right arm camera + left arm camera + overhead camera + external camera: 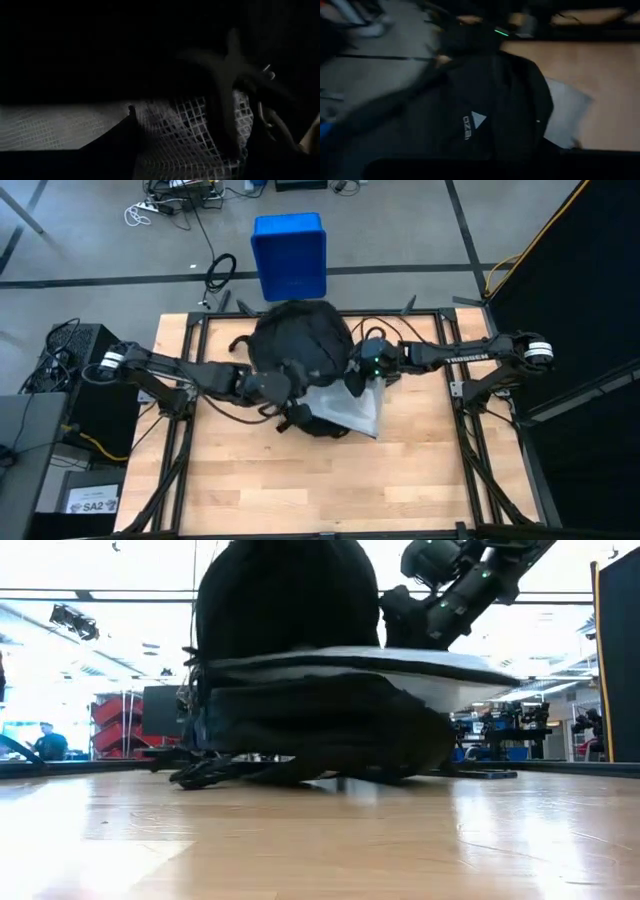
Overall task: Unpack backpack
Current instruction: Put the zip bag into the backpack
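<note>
Roughly: backpack (298,345) long axis front-back, rounded top rearward — left end effector (283,385) closed, right end effector (357,379) unclear.

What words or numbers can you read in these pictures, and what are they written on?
"TROSSEN": on the right arm, high view.
"SA2": on a white label beside the table's left edge, high view.
Short sideways print beside a white triangle logo on the backpack, left wrist view: too blurred to read.
</note>
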### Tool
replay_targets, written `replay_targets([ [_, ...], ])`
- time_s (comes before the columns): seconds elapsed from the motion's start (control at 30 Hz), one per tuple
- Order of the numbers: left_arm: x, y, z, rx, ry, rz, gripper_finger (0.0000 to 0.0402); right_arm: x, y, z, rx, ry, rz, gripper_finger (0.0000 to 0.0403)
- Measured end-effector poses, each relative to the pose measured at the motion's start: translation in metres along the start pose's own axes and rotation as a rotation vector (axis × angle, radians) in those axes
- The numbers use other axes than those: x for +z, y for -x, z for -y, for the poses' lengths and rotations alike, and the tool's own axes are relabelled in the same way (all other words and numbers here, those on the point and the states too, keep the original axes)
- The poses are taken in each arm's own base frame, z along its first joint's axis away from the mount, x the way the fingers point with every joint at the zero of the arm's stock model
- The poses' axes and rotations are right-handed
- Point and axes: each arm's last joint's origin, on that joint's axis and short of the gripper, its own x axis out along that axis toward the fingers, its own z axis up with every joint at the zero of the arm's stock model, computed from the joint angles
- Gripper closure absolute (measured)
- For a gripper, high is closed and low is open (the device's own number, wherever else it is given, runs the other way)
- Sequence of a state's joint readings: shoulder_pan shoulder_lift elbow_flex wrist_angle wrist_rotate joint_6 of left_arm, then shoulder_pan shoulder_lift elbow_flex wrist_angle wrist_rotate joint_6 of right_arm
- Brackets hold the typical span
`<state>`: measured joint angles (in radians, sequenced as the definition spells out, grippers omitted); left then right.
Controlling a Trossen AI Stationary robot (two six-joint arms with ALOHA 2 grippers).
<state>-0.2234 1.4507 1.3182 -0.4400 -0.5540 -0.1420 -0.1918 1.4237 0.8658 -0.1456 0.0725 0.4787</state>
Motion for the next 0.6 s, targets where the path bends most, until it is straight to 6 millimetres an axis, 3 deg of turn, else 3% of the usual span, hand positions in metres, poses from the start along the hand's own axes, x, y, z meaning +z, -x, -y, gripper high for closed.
replay_targets([
  [0.2, -0.005, -0.023, 0.017, -0.105, -0.012, -0.011, 0.0402, 0.021, 0.001, 0.003, 0.066, -0.079, 0.18, 0.0223],
  [0.33, -0.001, -0.021, 0.017, -0.116, -0.013, 0.018, 0.0402, 0.029, 0.002, 0.001, 0.109, -0.107, 0.247, 0.0225],
  [0.47, 0.003, -0.014, 0.013, -0.115, -0.016, 0.044, 0.0402, 0.028, 0.001, 0.01, 0.029, -0.155, 0.267, 0.0225],
  [0.6, 0.004, -0.013, 0.013, -0.104, -0.021, 0.057, 0.0402, 0.025, -0.001, 0.015, 0.058, -0.226, 0.288, 0.0225],
])
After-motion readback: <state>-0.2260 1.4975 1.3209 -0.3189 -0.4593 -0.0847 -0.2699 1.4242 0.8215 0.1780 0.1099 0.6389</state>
